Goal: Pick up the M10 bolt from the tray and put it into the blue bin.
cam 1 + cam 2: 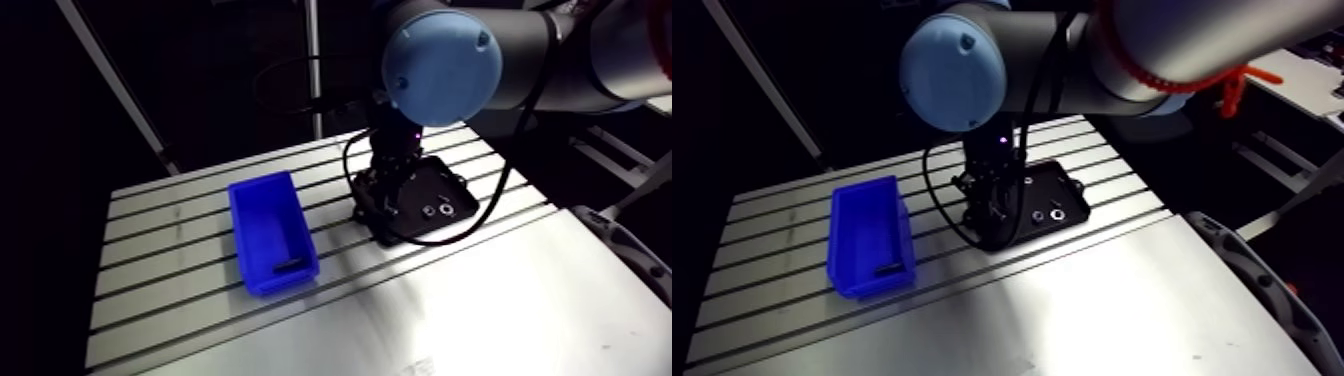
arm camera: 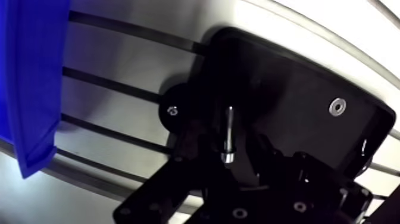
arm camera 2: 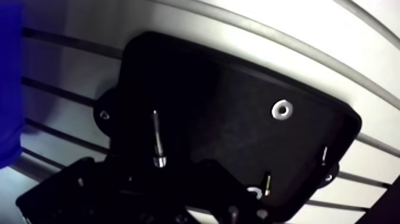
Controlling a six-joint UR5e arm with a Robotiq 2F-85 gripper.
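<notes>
The gripper (image 2: 228, 156) is low inside the black tray (image 2: 297, 83). Its jaws stand apart, wider than the bolt (image 2: 228, 128) that lies between them. The gripper is dark against the dark tray, and no contact with the bolt shows. The bolt lies on the tray floor, its bright head toward the gripper and its shank pointing straight ahead of it. Farther ahead and off to one side, a round silvery washer (image 2: 337, 106) rests on the tray floor, well apart from the bolt. Close to the gripper on that same side, small screws (image 3: 266, 183) sit by the tray's rim. The tray rests on the slotted table (image 1: 480, 300). On the gripper's other side stands the blue bin (image 1: 270, 232), apart from the tray with bare table slots between them and its long side toward the tray. In the arm view a small dark piece (image 1: 288, 266) lies on the bin's floor, at the end nearer the table's front edge
</notes>
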